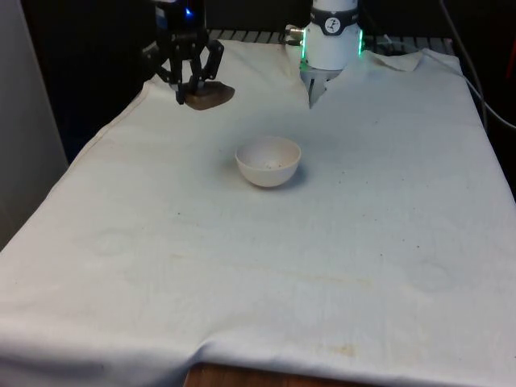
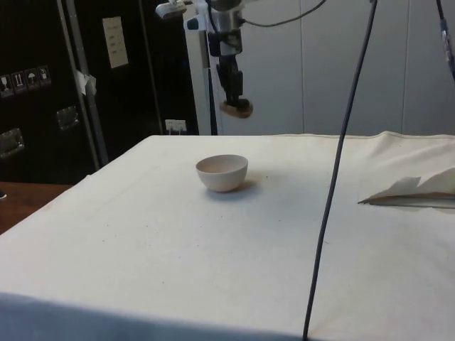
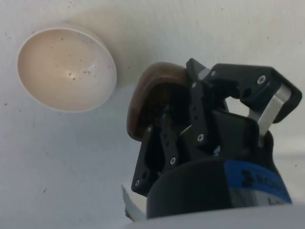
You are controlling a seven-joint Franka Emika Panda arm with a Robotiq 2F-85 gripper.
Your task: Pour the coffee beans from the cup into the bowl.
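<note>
Covering the whole table, a creased white cloth [image 1: 242, 306] bears a few faint stains; black curtains stand behind it, dark cabinets [image 2: 43, 85] to one side; the gripper [image 1: 190, 90] hangs above the far left, fingers clamped on a brown cup [image 1: 211, 95]; the white bowl [image 1: 268, 161] sits mid-table, well apart.

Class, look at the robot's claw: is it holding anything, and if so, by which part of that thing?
Yes. The claw holds a brown cup by its rim, lifted above the cloth beside the bowl.
</note>
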